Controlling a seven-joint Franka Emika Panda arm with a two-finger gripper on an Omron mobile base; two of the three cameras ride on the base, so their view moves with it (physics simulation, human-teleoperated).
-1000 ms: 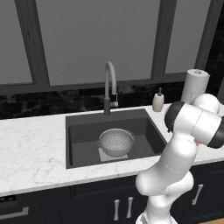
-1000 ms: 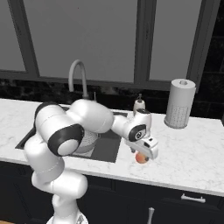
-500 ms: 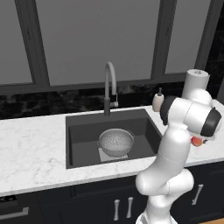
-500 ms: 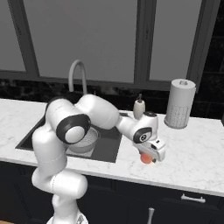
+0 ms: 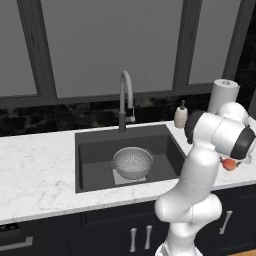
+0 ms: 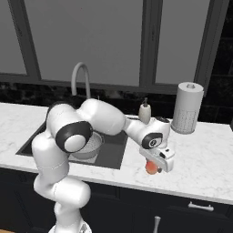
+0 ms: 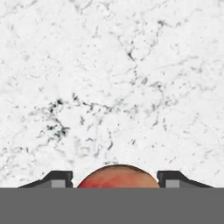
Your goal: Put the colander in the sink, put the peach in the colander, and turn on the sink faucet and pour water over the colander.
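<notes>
The peach (image 6: 151, 169) rests on the white marble counter to the right of the sink (image 5: 95, 150). My gripper (image 6: 153, 166) is down over it, open, with a finger on each side; in the hand view the peach (image 7: 118, 177) sits between the two tips (image 7: 115, 179), a thin gap showing on its left. From the left base view the peach (image 5: 229, 164) peeks out beside my arm. The colander (image 5: 132, 161) stands upright in the sink over the drain plate, partly hidden by my arm in the right base view (image 6: 88, 144). The faucet (image 5: 125, 95) arches over the basin with no water running.
A soap dispenser (image 5: 180, 116) stands at the sink's back right corner, and a paper towel roll (image 6: 185, 108) stands further right by the wall. The counter's front edge is close to the peach. Windows and dark backsplash lie behind.
My hand has shifted slightly right and come down around the peach, and the elbow has stayed at about the same height. The peach has shifted slightly right and toward the counter's front edge, and the colander has stayed in place.
</notes>
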